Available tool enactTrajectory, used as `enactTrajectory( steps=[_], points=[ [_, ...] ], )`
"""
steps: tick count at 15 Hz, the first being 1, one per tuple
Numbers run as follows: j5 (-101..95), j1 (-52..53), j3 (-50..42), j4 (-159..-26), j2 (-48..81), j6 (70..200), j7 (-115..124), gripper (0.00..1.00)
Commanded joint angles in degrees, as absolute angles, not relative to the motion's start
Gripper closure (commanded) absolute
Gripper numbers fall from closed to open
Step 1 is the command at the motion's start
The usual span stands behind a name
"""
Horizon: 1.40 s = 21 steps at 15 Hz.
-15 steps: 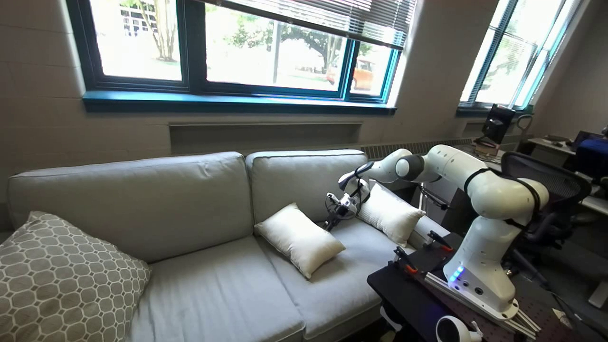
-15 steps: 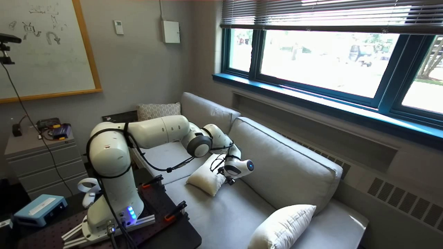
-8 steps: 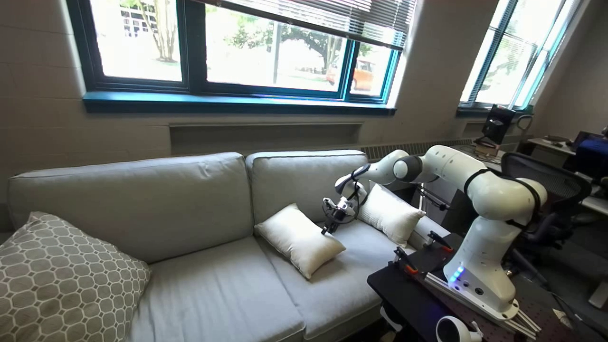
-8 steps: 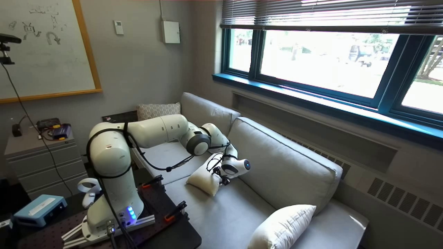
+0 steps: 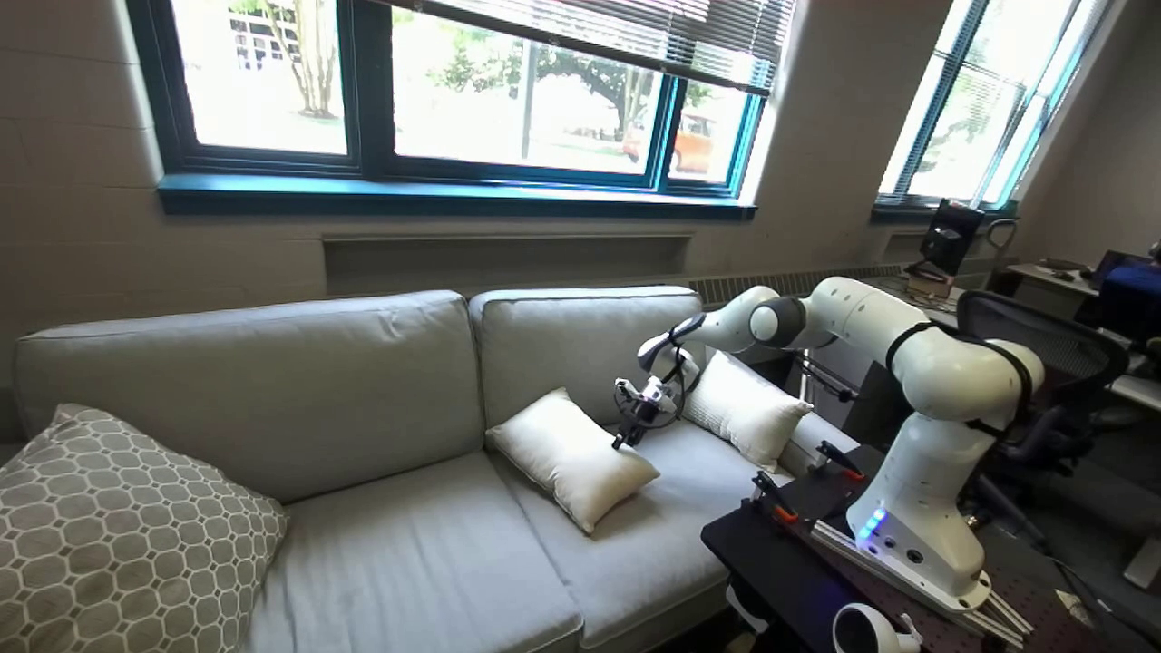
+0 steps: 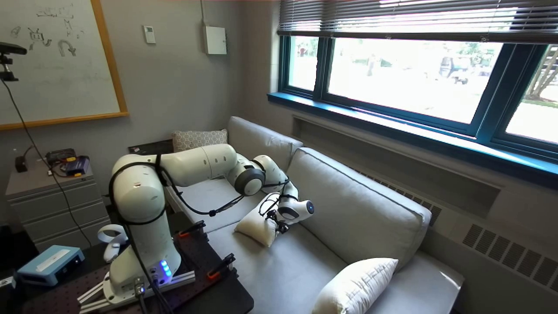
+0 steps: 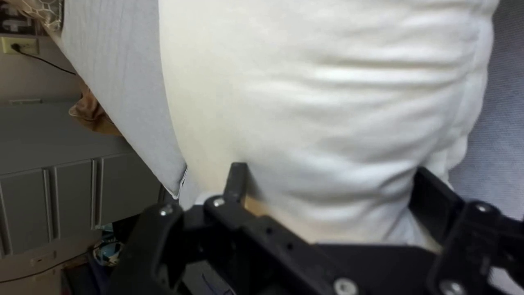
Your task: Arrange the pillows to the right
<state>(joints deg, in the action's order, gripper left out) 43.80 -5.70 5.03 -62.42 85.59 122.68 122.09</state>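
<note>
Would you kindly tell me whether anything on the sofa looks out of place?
Mildly, yes: one cream-white pillow lies at a slant near the middle of the sofa, apart from the other pillow beside the armrest, so the pair looks unarranged. I see no spill or damage.

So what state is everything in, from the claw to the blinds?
Robotiq gripper: jaws apart
Cream throw pillow at gripper: creased
Other cream throw pillow: tilted
Patterned cushion: propped up
Venetian blind: partly lowered
Filing cabinet drawers: shut
Base lights: lit blue
Whiteboard: drawn on
Wall outlet: plugged into
</note>
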Motion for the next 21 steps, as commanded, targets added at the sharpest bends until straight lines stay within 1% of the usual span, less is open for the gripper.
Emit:
enactTrajectory(
  steps=[1,5,7,9,11,13,16,17,19,20,21],
  points=[
    [43.1,-3.2,5.9,-63.6,85.6,120.9,122.8,0.0],
    [41.7,0.7,6.0,-64.6,85.6,117.6,123.6,0.0],
    [40.6,2.1,5.5,-64.4,85.6,116.0,123.9,0.25],
    [39.8,2.8,5.3,-63.9,85.6,115.8,124.3,0.4],
    [39.2,2.9,5.0,-63.4,85.3,116.4,124.7,0.56],
    [39.2,2.8,4.9,-63.0,85.0,117.8,125.0,0.69],
    [40.6,1.4,5.4,-62.7,84.6,120.8,124.1,0.92],
    [42.3,0.9,5.2,-63.9,83.7,122.5,122.9,0.97],
    [45.2,-0.9,6.2,-68.2,81.0,126.7,120.3,1.0],
    [47.4,-2.2,7.2,-71.4,79.3,129.1,118.1,1.0],
    [49.6,-3.3,8.2,-73.8,78.0,131.0,115.9,0.98]
  ],
)
